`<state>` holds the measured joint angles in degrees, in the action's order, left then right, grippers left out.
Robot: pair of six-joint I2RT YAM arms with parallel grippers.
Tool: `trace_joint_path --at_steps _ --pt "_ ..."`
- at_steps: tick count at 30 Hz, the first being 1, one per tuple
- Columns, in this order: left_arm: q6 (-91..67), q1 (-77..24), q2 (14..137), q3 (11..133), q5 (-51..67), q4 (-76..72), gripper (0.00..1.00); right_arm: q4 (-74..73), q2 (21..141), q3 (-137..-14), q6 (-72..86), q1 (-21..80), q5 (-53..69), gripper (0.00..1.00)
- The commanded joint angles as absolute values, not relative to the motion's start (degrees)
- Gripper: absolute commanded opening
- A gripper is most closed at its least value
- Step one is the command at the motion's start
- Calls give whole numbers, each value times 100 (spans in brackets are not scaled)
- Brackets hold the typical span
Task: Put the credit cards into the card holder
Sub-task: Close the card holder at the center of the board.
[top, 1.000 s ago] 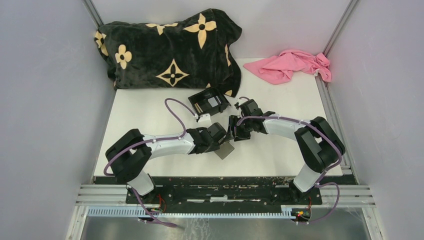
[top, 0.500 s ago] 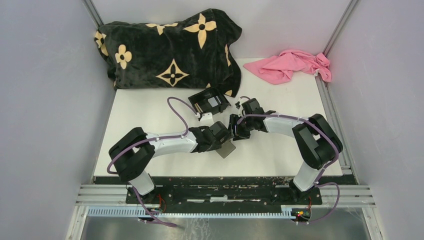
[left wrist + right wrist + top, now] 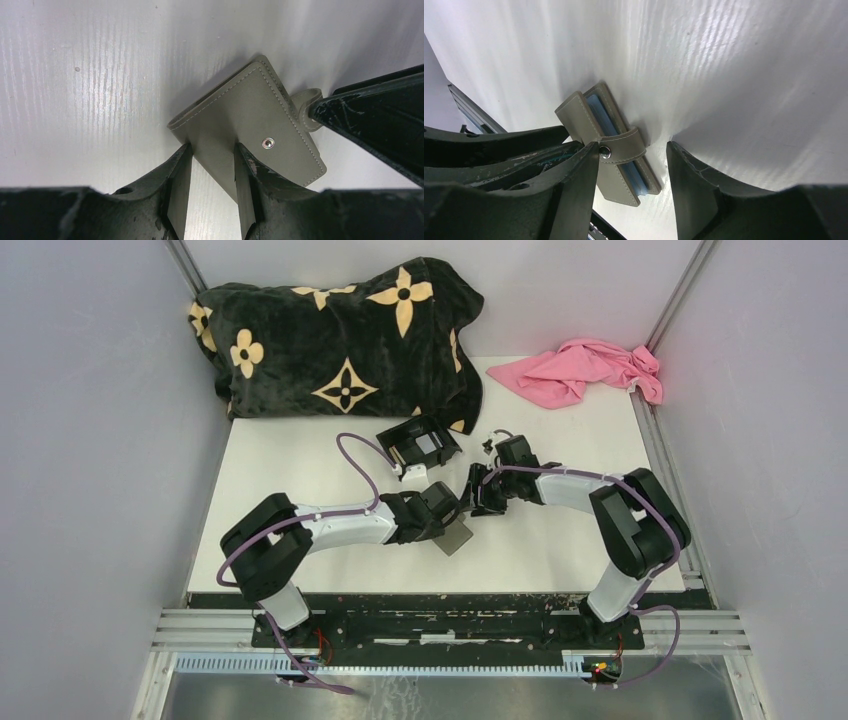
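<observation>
Starting at the near edge of the white surface (image 3: 75, 100), the small flat grey stitched card holder (image 3: 245, 112) sits between the two arms, close to the middle. It is lying flat rather than raised on edge. The left hand (image 3: 212, 150) is about half open and rests its fingertips on the holder's upper face and edge. Just beyond, the right hand (image 3: 631, 145) stands wide, holding nothing. Its fingers straddle the holder's little grey clasp tab (image 3: 624, 145), and one finger touches the tab beside its snap. The tab is curled over the open edge, but the metal stud on the outer face is bare, so the clasp is judged unfastened. Thin blue layers (image 3: 601, 112) show between the leaves; whether these are cards or lining cannot be told.

Farther back lies a black rectangular plastic box (image 3: 418, 445). A pale silvery piece (image 3: 428, 443) inside it may be one of the credit cards, which would be left to load. No loose card shows on the surface. At the far end rest a black plush blanket with gold flowers (image 3: 340, 335) and a crumpled pink cloth (image 3: 585, 370).

Judgement: loading is incomplete or unconfirmed.
</observation>
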<state>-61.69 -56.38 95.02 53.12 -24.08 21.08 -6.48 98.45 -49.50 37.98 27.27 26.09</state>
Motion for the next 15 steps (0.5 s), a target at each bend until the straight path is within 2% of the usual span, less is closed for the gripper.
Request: trace_joint_path --at_steps 1,15 --pt "-5988 -5658 9668 5328 -2553 2214 44 -275 9679 -4790 3931 2589 2505 58" --pt "-5950 -5653 9737 5354 -2549 2230 44 98 9651 -4650 4216 2403 2708 56"
